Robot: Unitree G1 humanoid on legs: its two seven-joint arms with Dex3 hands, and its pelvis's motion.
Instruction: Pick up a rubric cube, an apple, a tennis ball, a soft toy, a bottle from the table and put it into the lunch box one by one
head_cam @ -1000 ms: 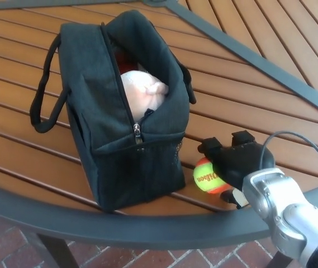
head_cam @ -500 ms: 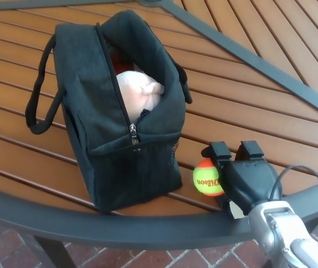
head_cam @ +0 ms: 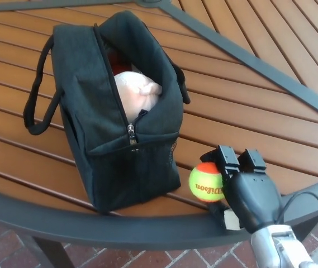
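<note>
The black lunch bag (head_cam: 119, 139) stands unzipped on the wooden table. A pale pink soft toy (head_cam: 136, 92) fills its opening, and something red (head_cam: 119, 62) shows behind it. Just right of the bag's near corner is the yellow and orange tennis ball (head_cam: 205, 183), near the table's front rim. My right hand (head_cam: 243, 187) is against the ball's right side. Its two fingers (head_cam: 226, 157) curl over the top and its thumb sits below, so the hand is shut on the ball. My left hand does not show.
The table's dark metal rim (head_cam: 91, 220) curves along the front, and a metal spoke (head_cam: 248, 56) runs across the slats at the back right. Brick floor (head_cam: 13, 251) lies below the rim. The bag's carry handle (head_cam: 36, 106) loops out to the left.
My right hand has turned and closed round the tennis ball. The ball looks slightly larger and nearer the rim. The whole picture has shifted a little.
</note>
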